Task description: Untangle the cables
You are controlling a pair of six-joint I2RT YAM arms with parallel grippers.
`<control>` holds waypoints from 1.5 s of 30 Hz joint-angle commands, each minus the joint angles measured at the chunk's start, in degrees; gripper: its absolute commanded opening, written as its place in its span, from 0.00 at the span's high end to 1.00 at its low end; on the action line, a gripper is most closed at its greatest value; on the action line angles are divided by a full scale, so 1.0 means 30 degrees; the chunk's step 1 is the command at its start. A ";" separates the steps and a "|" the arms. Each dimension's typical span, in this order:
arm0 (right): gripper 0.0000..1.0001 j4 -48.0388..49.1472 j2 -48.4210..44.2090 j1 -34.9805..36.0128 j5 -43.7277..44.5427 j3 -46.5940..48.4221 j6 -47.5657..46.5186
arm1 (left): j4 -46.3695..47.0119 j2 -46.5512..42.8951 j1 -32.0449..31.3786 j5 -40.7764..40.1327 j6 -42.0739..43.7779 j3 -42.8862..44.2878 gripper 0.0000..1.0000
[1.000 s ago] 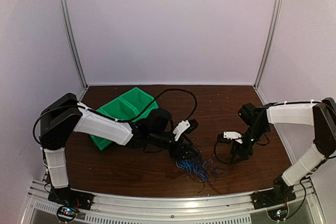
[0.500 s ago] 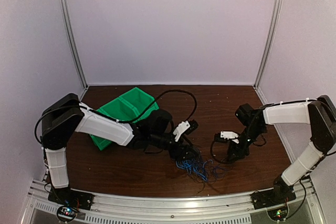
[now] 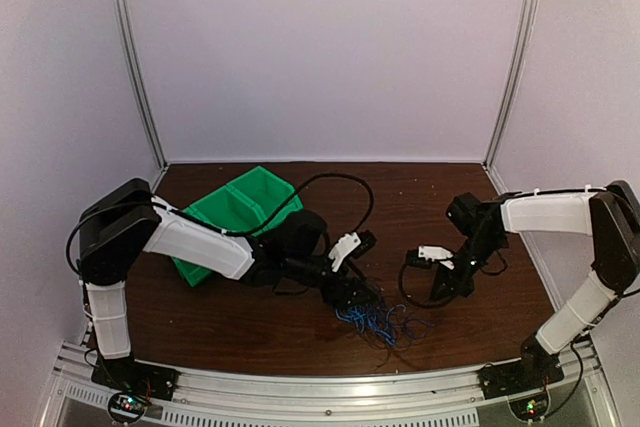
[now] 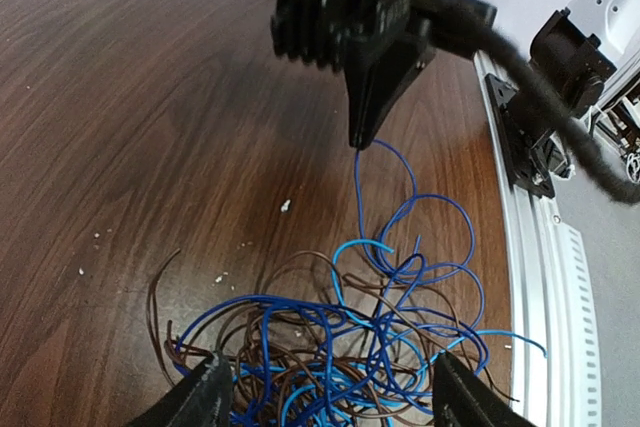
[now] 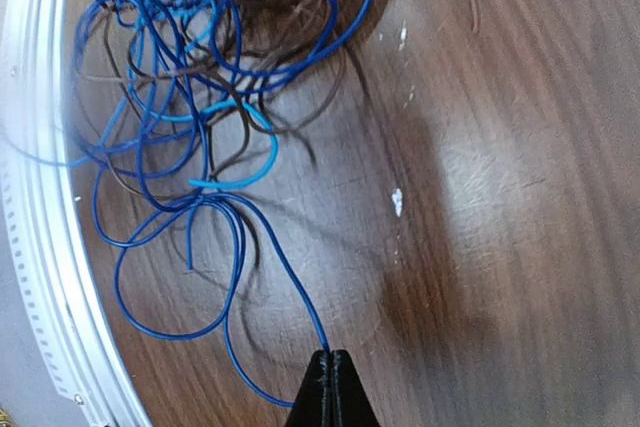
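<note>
Blue and brown cables [image 4: 340,347] lie in a messy pile on the table [image 4: 120,97], near its front edge. From above the pile looks tiny. Up close, the right gripper [image 5: 330,379] is squeezed tight on one dark blue wire [image 5: 296,287]. The left gripper [image 4: 330,392] hangs wide apart over the pile, and only its finger tips show

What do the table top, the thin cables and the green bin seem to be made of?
The table looks like dark brown wood or wood-look laminate, with visible grain and a slight sheen. The cables are probably plastic-insulated wire: smooth blue and brown strands that hold loose curls. The green bin is probably moulded plastic: uniform bright colour, thin straight walls.
</note>
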 commanded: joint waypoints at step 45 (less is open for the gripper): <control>1.00 -0.0824 -0.2879 0.1120 -0.3870 1.0550 0.4151 | 1.0049 -0.3027 -0.0213 -0.3015 -0.6684 0.0187 0.36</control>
